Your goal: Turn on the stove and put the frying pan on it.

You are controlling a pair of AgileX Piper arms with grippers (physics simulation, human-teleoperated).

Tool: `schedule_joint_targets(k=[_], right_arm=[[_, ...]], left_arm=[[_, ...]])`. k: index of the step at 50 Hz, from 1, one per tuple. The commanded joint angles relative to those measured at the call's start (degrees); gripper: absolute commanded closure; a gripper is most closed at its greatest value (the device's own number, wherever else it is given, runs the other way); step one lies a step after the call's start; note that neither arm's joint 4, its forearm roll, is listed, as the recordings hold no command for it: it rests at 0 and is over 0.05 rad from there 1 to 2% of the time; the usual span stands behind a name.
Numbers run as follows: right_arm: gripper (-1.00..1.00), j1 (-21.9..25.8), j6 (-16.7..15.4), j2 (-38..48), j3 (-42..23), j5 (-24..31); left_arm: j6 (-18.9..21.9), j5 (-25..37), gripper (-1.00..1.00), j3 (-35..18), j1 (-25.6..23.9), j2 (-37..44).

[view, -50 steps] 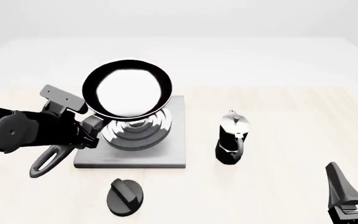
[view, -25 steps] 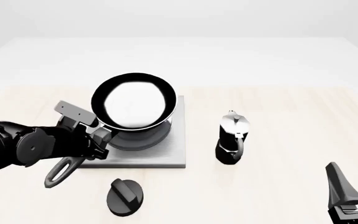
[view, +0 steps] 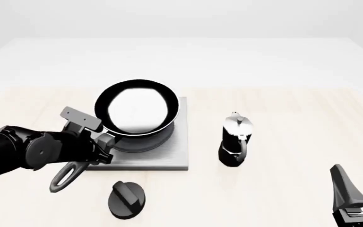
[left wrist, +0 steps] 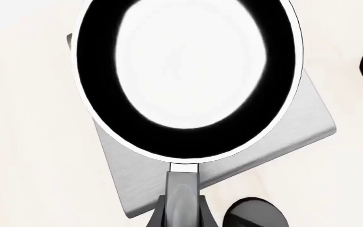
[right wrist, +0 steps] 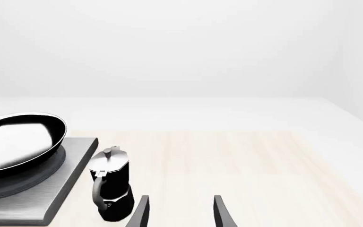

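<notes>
Setting the frying pan (view: 137,108) down well means you level it over the stove (view: 168,158) before letting go; it looks tilted in the front view, seemingly sitting on or just above the burner; keep it centred on the grey slab. Your left gripper (view: 96,142) grasps the long black handle; the right gripper (right wrist: 180,210) hangs spread and empty. White inside with a broad black rim, the pan hides the rings; whether the knob (view: 128,198) is turned, you cannot tell.

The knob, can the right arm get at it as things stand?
Probably yes. The knob lies bare on the table's near side, the right tool is open and empty, and only the moka pot stands nearby, farther back.
</notes>
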Motion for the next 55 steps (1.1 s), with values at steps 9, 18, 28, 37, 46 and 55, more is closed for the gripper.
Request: schedule_joint_targets(k=[9, 18, 28, 37, 46, 55], right_arm=[[-1.0, 0.01, 0.0, 0.0, 0.0, 0.0], [-1.0, 0.0, 0.0, 0.0, 0.0, 0.0], [-1.0, 0.0, 0.0, -0.01, 0.0, 0.01], [-1.0, 0.0, 0.0, 0.01, 0.0, 0.0], [-1.0, 0.0, 0.01, 0.0, 0.0, 0.0], [-1.0, 0.0, 0.0, 0.0, 0.0, 0.0]], left_arm=[[0.47, -0.76, 1.0, -2.16, 0.3, 1.02], [-0.46, -0.21, -1.0, -2.12, -0.47, 0.67], [-0.06, 2.4, -1.0, -3.93, -0.17, -0.3], [1.54, 9.36, -1.0, -7.96, 1.07, -1.3], [6.84, 17.37, -1.0, -13.01, 5.39, -1.2], [10.23, 24.67, -1.0, -17.36, 8.09, -4.79]])
